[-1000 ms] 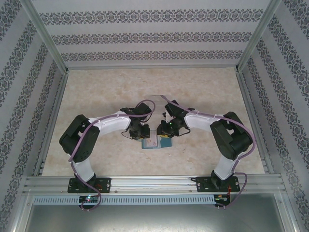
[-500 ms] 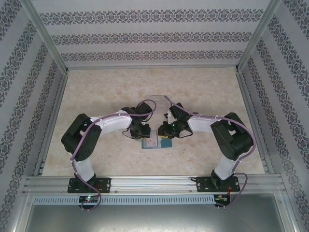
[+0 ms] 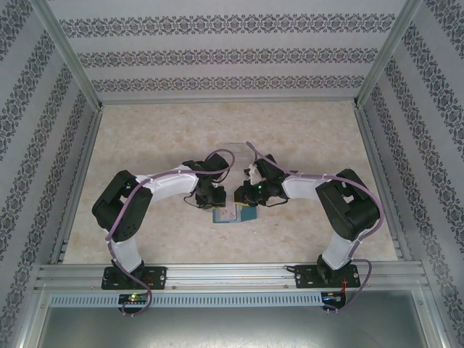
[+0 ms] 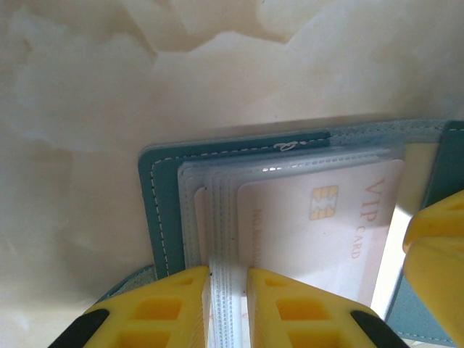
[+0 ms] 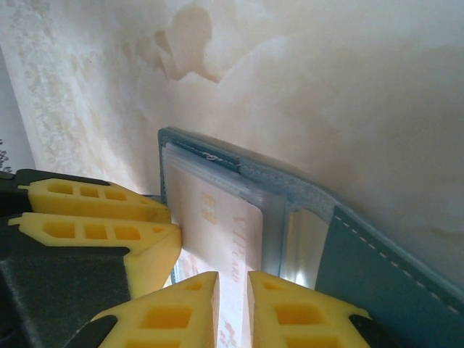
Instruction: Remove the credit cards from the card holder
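Clamping edges amid bare table: left jaws card holder, right jaws credit card.

Teal card holder lies open, pale VIP credit card w/ chip among its clear sleeves

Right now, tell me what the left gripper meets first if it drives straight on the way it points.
Probably the card holder itself: the left gripper has its jaws on the clear sleeves, which lie straight ahead, with the table beyond.
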Tool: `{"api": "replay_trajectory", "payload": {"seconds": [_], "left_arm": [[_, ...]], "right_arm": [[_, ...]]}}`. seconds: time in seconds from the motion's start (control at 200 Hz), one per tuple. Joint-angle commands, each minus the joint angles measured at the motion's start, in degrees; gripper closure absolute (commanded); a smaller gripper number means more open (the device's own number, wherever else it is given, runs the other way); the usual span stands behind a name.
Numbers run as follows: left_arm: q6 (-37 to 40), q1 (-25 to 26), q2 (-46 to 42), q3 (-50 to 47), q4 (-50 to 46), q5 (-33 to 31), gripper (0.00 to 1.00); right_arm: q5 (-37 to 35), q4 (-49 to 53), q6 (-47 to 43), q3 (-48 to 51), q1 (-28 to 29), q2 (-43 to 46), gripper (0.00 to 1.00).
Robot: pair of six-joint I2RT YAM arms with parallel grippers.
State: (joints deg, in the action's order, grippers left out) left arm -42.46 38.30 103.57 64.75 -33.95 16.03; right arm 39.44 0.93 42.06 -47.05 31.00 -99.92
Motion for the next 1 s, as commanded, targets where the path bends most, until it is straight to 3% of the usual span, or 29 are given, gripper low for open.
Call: {"api": "replay_trajectory", "payload": {"seconds": [0.0, 0.29, 0.615, 0.994], "left_arm": [[0.09, 0.72, 2.05, -0.21, -1.73, -1.68, 0.8], [0.2, 0.76, 2.28, -0.15, -1.59, -1.44, 0.81], [0.39, 0.72, 1.4, 0.16, -2.34, -2.14, 0.8], [0.34, 0.72, 1.37, 0.17, -2.62, -2.33, 0.79]], "right_arm": [[1.78, -1.57, 0.49, 0.38, 0.81, -1.48, 0.81], [2.58, -0.65, 0.04, -0.67, 1.59, -3.33, 0.8], [-5.86, 9.31, -3.49, -3.0, 1.78, -2.2, 0.8], [-9.69, 15.47, -6.2, -5.31, 1.85, 0.42, 0.8]]}}
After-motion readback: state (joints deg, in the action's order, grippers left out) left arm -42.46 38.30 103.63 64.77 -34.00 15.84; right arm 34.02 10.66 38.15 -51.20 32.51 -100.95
